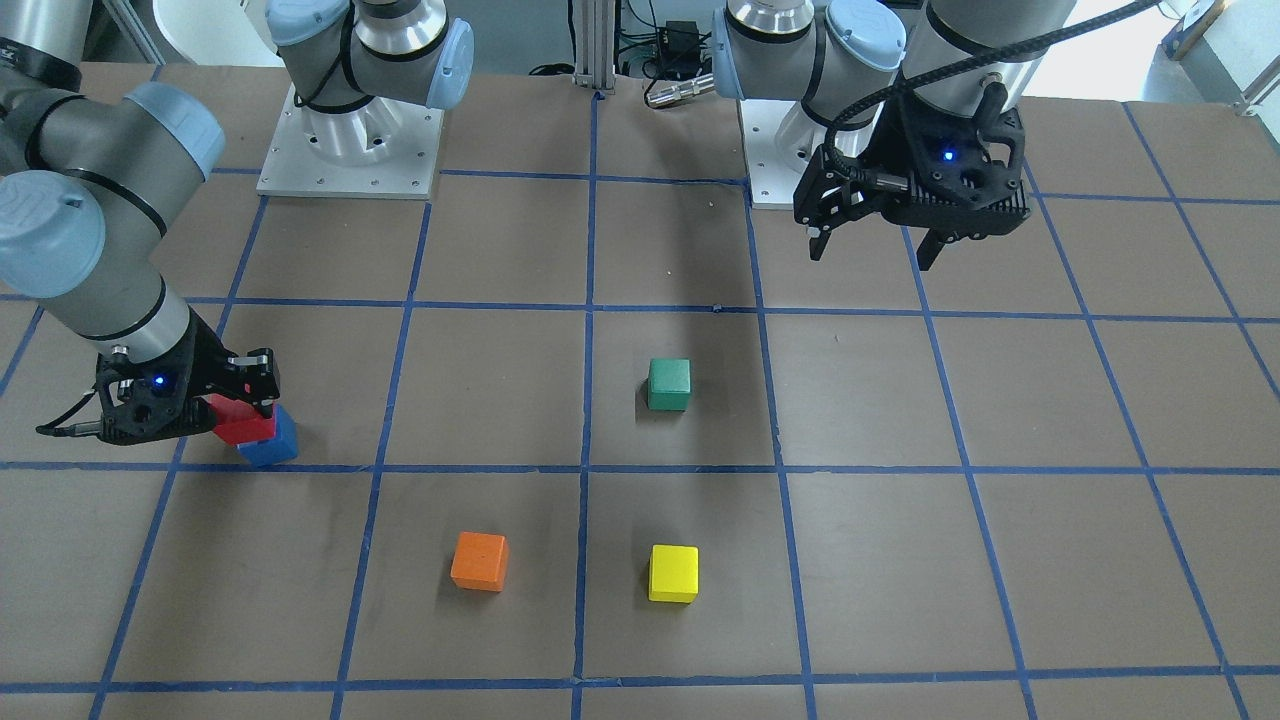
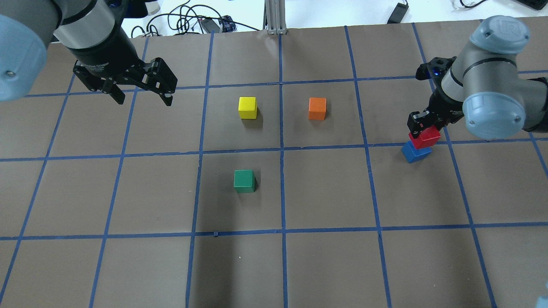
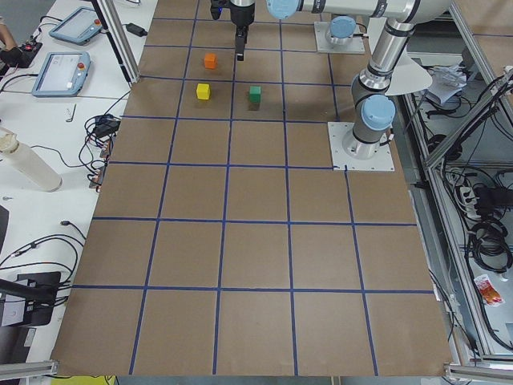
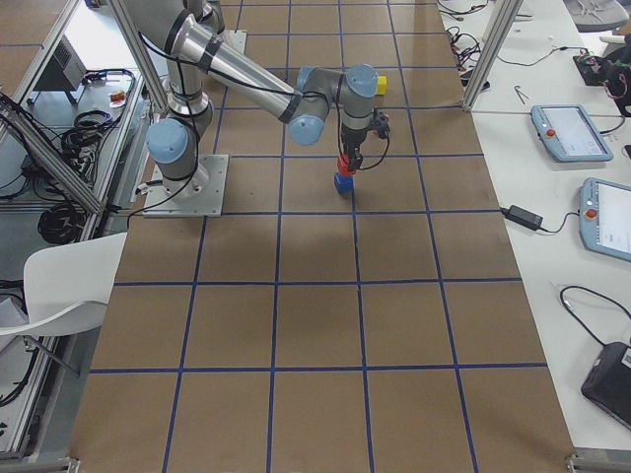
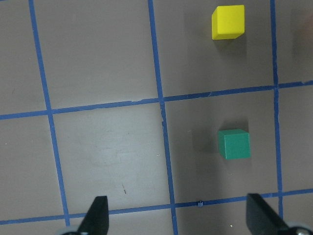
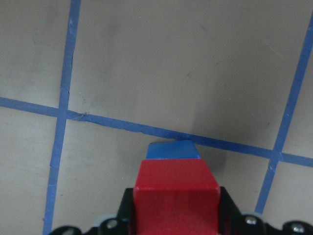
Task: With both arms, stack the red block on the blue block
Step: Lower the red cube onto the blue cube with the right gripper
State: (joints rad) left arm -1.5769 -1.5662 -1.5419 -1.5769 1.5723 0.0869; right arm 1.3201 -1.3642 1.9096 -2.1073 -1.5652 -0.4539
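Note:
The red block (image 1: 243, 424) is held just above the blue block (image 1: 270, 445), slightly offset, near the table's right side in the overhead view, red block (image 2: 426, 137) over blue block (image 2: 415, 152). My right gripper (image 2: 424, 124) is shut on the red block, which fills the space between its fingers in the right wrist view (image 6: 176, 196), with the blue block (image 6: 172, 149) showing just beyond it. My left gripper (image 2: 143, 98) is open and empty, hovering high over the table's far left; its fingertips (image 5: 98, 215) frame bare table.
A green block (image 2: 244, 180) lies near the table's middle, a yellow block (image 2: 247, 107) and an orange block (image 2: 317, 108) beyond it. The green block (image 5: 234, 144) and yellow block (image 5: 228, 21) also show in the left wrist view. Blue tape lines grid the brown table.

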